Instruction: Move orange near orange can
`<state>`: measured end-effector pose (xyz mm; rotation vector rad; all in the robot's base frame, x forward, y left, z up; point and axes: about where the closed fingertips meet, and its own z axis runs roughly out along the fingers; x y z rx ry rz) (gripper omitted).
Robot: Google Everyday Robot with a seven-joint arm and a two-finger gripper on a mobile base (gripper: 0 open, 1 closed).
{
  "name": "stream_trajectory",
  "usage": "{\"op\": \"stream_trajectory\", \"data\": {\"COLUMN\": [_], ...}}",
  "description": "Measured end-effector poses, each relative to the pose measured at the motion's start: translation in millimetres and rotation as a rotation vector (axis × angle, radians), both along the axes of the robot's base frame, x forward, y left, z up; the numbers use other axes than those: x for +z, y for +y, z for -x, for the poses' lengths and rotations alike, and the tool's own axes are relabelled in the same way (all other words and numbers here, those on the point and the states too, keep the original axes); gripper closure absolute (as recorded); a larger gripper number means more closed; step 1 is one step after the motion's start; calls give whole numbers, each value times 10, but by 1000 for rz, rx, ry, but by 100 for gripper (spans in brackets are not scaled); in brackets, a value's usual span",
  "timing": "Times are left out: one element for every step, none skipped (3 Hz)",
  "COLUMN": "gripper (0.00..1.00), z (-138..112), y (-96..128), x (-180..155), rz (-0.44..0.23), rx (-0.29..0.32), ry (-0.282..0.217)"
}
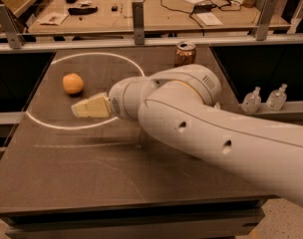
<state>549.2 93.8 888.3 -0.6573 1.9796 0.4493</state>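
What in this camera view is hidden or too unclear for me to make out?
Camera view:
- Orange can: lower part hidden behind the arm; lettering too blurred to read.
- Table: right side covered by the arm.
- Far desk clutter: too small to identify.
The gripper hangs just beside the orange, apart from it.
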Motion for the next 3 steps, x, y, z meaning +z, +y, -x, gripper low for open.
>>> {"op": "stream_trajectory", "data": {"gripper": [0,0,0], "z": [-400,-579,-665], "y": [32,456,1126], "x": [-108,-450,-809], "rz": [54,159,235], "rx": [-44,-55,-46], "ry": [39,95,117]}}
